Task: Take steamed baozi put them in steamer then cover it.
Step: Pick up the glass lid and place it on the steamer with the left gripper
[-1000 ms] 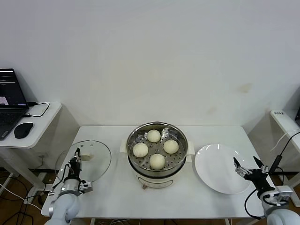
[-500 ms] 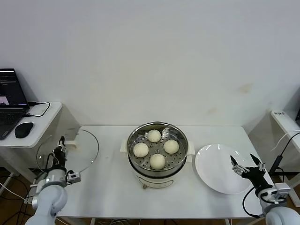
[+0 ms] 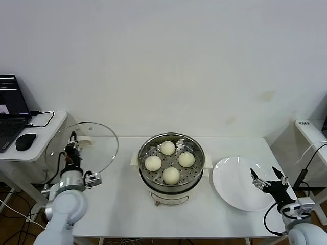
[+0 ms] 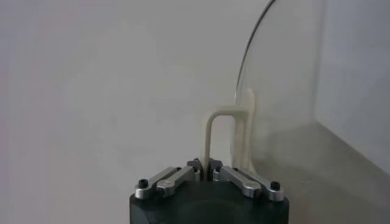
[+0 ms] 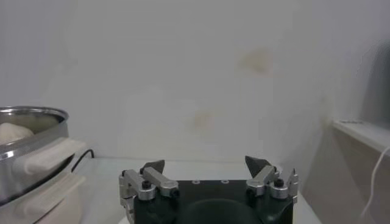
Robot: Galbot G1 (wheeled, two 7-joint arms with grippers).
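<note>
Several cream-white baozi sit on the perforated tray inside the steel steamer at the table's middle. My left gripper is shut on the cream handle of the glass cover and holds it roughly level in the air, left of the steamer. In the left wrist view the cover's rim curves up beside the handle. My right gripper is open and empty over the near right edge of the white plate; in the right wrist view its jaws stand wide apart.
A flat white plate lies right of the steamer. A side table at the left holds a laptop and a mouse. The steamer's edge also shows in the right wrist view.
My left gripper has swung the cover out to the left, then raised it higher. The right arm has barely moved.
</note>
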